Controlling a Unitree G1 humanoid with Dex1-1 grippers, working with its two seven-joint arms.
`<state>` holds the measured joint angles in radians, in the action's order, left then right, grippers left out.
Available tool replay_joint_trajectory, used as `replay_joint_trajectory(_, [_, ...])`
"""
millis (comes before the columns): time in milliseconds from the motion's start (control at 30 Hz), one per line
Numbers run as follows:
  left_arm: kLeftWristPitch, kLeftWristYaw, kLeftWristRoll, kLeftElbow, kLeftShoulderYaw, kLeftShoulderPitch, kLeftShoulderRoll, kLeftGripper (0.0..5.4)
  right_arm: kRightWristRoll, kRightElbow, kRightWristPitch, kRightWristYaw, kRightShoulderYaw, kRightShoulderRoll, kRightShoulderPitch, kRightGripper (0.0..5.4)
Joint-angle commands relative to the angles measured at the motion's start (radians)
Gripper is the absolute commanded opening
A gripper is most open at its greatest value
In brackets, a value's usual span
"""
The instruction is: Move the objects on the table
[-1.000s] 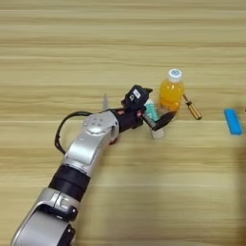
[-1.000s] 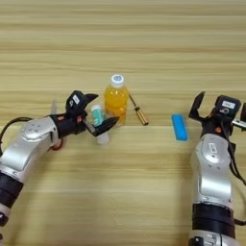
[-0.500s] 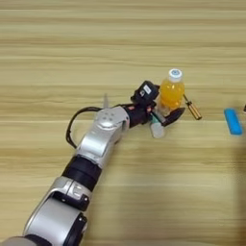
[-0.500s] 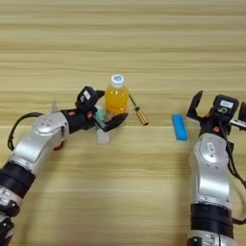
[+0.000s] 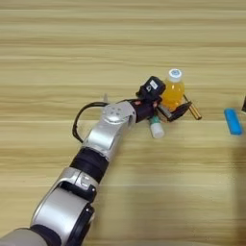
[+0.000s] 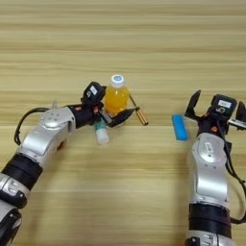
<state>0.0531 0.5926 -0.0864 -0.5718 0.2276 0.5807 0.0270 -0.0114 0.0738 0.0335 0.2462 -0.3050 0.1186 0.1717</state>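
Claw fingers on the left claw [image 6: 109,111] are spread wide around the bottom of the juice bottle [image 6: 116,96], one black finger on each side. It is not clear that the bottle is squeezed. Just under the claw, one glue stick [image 6: 101,134] is seen lying on its side, white with a bit of green, round like a little tube. One bottle is counted: it stands upright, smooth and see-through, filled with orange juice, with a round white cap. Right beside it lies one thin screwdriver [image 6: 137,111] with a shiny amber handle, tilted and touching the bottle's side. Further right, well apart, one small blue bar [image 6: 179,127] is laid flat, shaped like a rounded block. Near it the right claw [image 6: 216,104] is held up with its two black fingers spread wide and nothing between them. All things are carried by the pale wooden bench [image 6: 123,43], marked with long streaks.
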Motion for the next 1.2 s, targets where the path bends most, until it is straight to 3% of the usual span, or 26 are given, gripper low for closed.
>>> replay_joint_trajectory(33, [-0.029,-0.016,0.014,-0.059,-0.013,0.045,0.017,5.39,-0.004,-0.016,0.008,0.001,0.002,-0.003,-0.001,5.4])
replay_joint_trajectory(467, [-0.106,-0.039,0.013,-0.213,-0.061,0.111,0.038,5.39,-0.002,-0.022,0.014,0.002,0.005,-0.007,0.0,5.4])
replay_joint_trajectory(1067, [-0.127,0.01,-0.004,-0.229,-0.096,0.114,0.053,3.62,-0.001,-0.029,0.02,0.005,0.009,-0.01,-0.002,5.4])
replay_joint_trajectory(1200, [-0.125,0.01,-0.009,-0.222,-0.104,0.112,0.054,3.49,-0.002,-0.031,0.022,0.005,0.009,-0.01,-0.002,5.4])
